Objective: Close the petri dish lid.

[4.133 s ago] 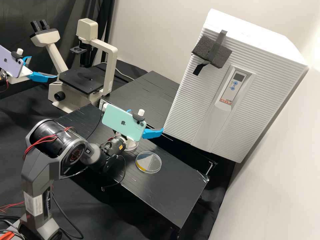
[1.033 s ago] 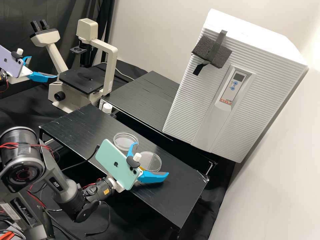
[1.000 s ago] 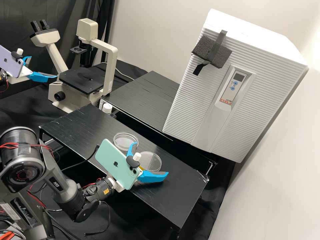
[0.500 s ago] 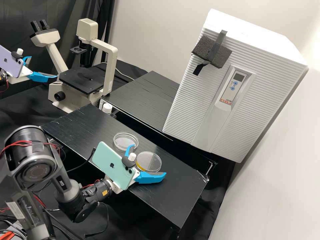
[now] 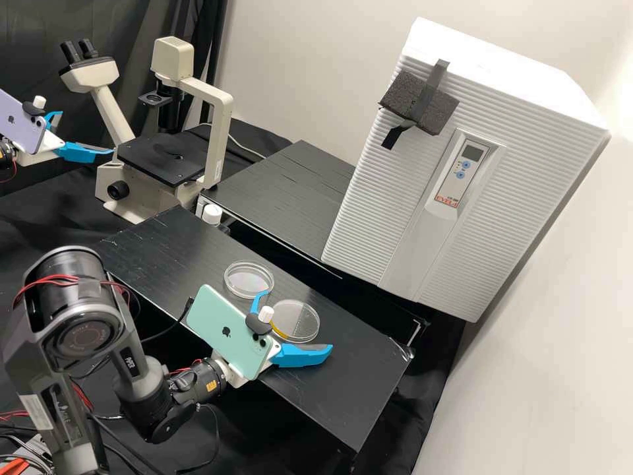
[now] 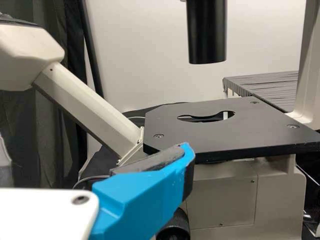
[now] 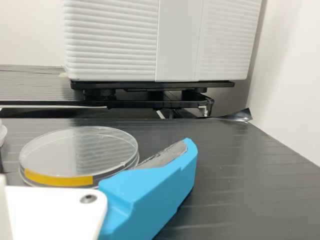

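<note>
Slightly rightward and down the frame, my right gripper (image 5: 301, 318) had shifted since the last earlier picture, and my forearm had swung a little to the right with it. Further back, it had been up near the middle of the frame; now it sat low, around the dish (image 5: 299, 316) with the yellow tape. I had its fingers spread wide, one toward the dish's upper left, the other below it, with nothing gripped between them. Whether either touched the rim I could not tell.

Through my right wrist view, the lid (image 7: 82, 150) looked to be lying over the base, near level. I was still coming in to grip the taped dish, with my fingers about to close around it. A finger catching the rim on the way in might have dragged the lid askew.

Just beyond, to the upper left, a second dish (image 5: 248, 280) stood close to my far finger, leaving little room there. Whether it belonged to the job I could not say. Better room lay on the bench (image 5: 356, 392) toward the lower right, though its near edge ran along below my gripper. Past the far edge, a dark gap separated it from the white machine (image 5: 369, 218). At the upper left, my left gripper (image 5: 87, 132) was parted and held nothing, beside the microscope (image 5: 165, 158).
</note>
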You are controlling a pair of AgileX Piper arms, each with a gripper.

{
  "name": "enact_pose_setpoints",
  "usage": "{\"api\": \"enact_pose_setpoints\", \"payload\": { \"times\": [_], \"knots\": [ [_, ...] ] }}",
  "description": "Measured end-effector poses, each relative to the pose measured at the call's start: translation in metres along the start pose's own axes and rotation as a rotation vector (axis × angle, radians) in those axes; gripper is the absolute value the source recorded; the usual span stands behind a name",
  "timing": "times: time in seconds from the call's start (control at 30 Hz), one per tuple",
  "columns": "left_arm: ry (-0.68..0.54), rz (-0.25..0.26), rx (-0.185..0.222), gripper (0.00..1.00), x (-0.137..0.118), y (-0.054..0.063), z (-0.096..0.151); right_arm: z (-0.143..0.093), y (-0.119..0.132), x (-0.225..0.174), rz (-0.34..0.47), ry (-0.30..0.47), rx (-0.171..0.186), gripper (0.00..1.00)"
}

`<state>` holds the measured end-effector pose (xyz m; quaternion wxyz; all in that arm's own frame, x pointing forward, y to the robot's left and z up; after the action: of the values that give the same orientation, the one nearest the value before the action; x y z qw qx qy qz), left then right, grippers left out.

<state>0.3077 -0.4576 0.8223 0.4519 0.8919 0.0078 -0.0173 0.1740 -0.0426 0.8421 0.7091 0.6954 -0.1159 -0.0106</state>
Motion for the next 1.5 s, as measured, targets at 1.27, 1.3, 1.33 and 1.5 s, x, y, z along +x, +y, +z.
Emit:
{"api": "enact_pose_setpoints", "payload": {
  "times": [1.27, 1.3, 1.33, 1.5],
  "knots": [
    [0.000, 0.000, 0.000, 1.00, 0.0000, 0.0000, 0.0000, -0.0068, -0.0030, 0.0091, -0.012, 0.032, -0.008, 0.00],
    [0.000, 0.000, 0.000, 1.00, 0.0000, 0.0000, 0.0000, -0.0068, -0.0030, 0.0091, -0.012, 0.032, -0.008, 0.00],
    [0.000, 0.000, 0.000, 1.00, 0.0000, 0.0000, 0.0000, -0.0068, -0.0030, 0.0091, -0.012, 0.032, -0.008, 0.00],
    [0.000, 0.000, 0.000, 1.00, 0.0000, 0.0000, 0.0000, -0.0074, -0.0024, 0.0088, -0.009, 0.035, -0.009, 0.00]
  ]
}}
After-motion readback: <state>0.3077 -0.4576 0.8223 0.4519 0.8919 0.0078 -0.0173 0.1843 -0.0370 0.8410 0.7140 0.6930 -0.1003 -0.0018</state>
